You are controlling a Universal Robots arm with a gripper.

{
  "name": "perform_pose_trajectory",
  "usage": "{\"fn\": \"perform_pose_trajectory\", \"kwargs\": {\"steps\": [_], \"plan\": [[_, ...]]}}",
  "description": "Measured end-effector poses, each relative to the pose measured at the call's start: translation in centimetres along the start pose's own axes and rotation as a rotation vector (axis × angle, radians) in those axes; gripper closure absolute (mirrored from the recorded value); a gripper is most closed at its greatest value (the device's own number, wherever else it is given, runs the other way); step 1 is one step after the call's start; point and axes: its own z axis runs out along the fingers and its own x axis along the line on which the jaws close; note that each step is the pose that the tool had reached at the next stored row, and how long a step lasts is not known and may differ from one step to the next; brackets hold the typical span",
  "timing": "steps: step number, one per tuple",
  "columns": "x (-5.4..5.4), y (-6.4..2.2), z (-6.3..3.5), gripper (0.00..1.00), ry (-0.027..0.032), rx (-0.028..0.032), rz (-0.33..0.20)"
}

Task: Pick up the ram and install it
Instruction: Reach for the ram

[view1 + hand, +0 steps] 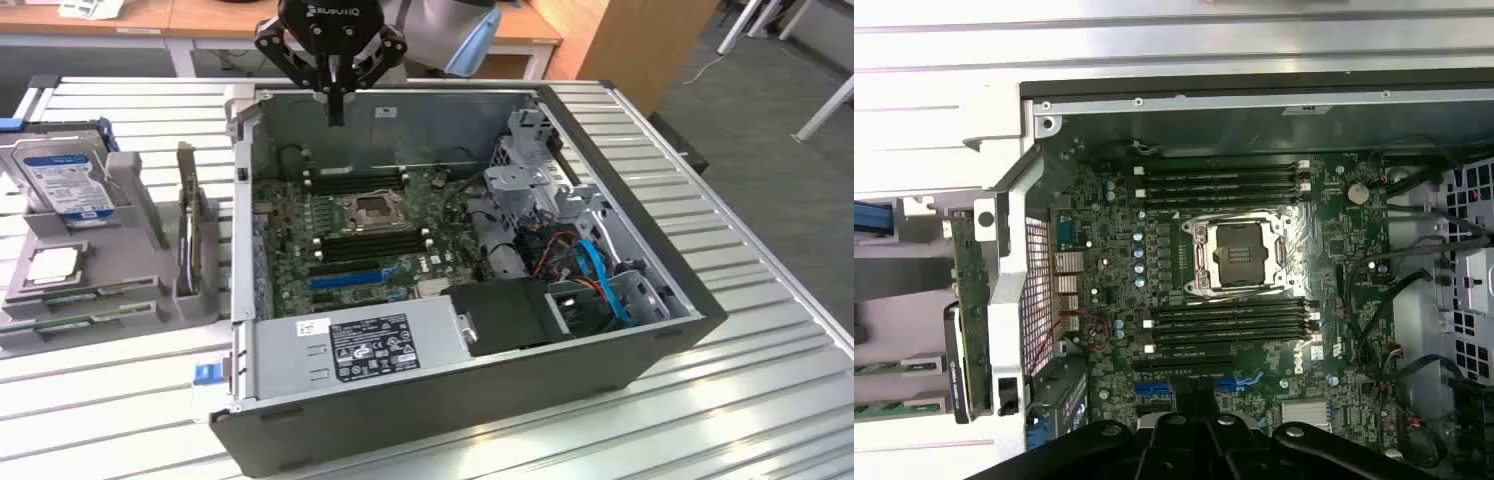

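Two ram sticks, long and green, lie side by side in a grey holder at the exterior view's left, outside the computer case; the wrist view catches their ends. My gripper hangs shut and empty above the motherboard in the open case, well away from the ram. From the wrist camera, its black fingers point down at the motherboard. Black memory slots lie on either side of the open processor socket, and no stick stands in them.
The grey holder also carries a hard drive, a square silver processor chip and a green card standing on edge. Inside the case are a power supply, a drive cage and blue and red cables. All of this sits on a ribbed metal table.
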Motion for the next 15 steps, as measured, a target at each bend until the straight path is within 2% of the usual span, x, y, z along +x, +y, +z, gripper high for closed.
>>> {"fn": "perform_pose_trajectory", "kwargs": {"steps": [10,15], "plan": [[0.00,0.00,0.00,0.90,0.0000,0.0000,0.000],[0.35,-0.03,-0.01,0.90,0.0000,0.0001,0.000]]}}
